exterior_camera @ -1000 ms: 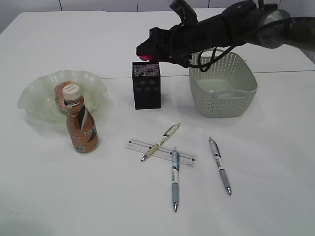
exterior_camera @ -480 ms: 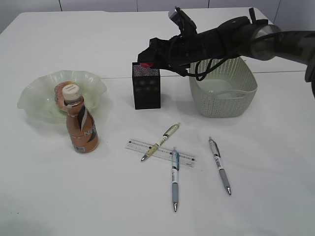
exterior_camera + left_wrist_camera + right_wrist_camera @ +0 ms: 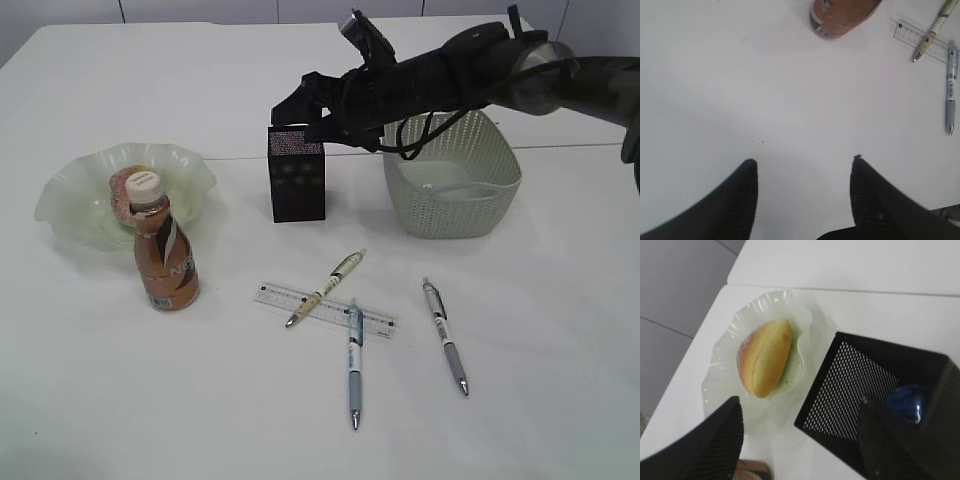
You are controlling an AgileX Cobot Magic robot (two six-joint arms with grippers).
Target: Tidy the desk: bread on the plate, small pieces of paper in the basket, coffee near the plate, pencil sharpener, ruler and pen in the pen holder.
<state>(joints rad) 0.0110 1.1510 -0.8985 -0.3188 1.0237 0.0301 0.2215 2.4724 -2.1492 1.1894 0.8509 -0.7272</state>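
My right gripper (image 3: 293, 108) hangs open and empty just above the black mesh pen holder (image 3: 297, 185). In the right wrist view its jaws (image 3: 800, 399) are spread over the holder (image 3: 850, 390), with a blue object (image 3: 907, 402) lying inside. The bread (image 3: 765, 357) lies on the pale green plate (image 3: 70, 195). The brown coffee bottle (image 3: 165, 255) stands at the plate's front edge. A clear ruler (image 3: 275, 294) and three pens (image 3: 354, 365) lie on the table in front. My left gripper (image 3: 803, 160) is open over bare table, outside the exterior view.
A grey-green woven basket (image 3: 500, 190) stands right of the holder, under my right arm. The left wrist view shows the bottle's base (image 3: 840, 17), the ruler's end (image 3: 907, 31) and two pens (image 3: 950, 95) at its top right.
The pink object held at my right gripper's tip over the holder no longer shows there. The jaws now stand open. The left arm has not moved.
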